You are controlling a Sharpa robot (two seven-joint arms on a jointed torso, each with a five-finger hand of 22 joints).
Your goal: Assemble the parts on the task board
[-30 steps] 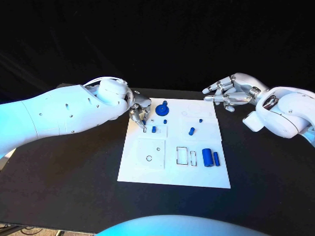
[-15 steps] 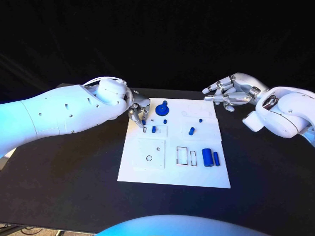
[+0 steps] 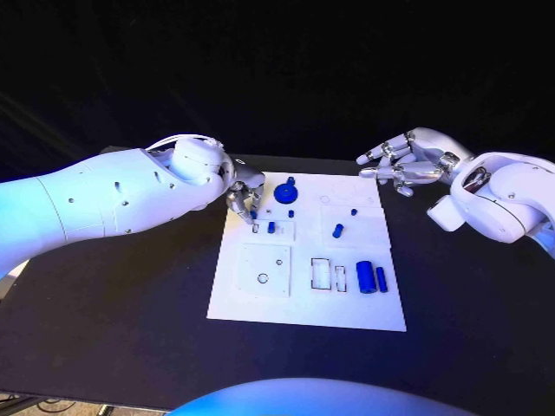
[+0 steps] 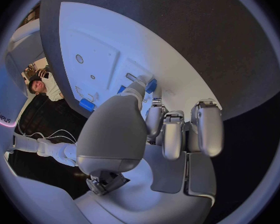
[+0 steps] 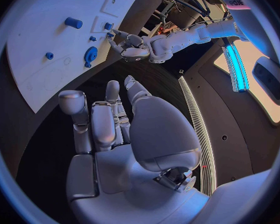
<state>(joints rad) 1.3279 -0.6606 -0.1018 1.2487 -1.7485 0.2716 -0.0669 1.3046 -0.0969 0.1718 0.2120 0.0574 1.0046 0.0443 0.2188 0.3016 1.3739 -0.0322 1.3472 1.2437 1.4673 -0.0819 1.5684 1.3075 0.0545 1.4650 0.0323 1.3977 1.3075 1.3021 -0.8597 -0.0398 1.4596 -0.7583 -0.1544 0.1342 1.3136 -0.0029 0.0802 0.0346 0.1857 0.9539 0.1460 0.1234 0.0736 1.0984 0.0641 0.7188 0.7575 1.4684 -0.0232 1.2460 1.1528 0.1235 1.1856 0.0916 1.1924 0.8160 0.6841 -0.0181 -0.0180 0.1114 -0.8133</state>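
Left hand (image 3: 244, 192): we see it at the task board's (image 3: 305, 310) ten o'clock corner, fingertips down on a small blue peg (image 3: 255, 216); it seems pinched, though we cannot tell for sure
Right hand (image 3: 402, 161): spread, holding nothing, off the board's one o'clock corner
Advice: we would keep the peg upright over its slot; press gently; spare the blue gear (image 3: 286, 185) and neighbouring peg (image 3: 271, 228)
Worktop (image 3: 102, 347): black

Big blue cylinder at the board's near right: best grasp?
Judging by its pose, pinch the big blue cylinder across its long sides from above, with the right hand. It lies flat; a thinner blue pin sits close alongside, so keep fingers narrow.
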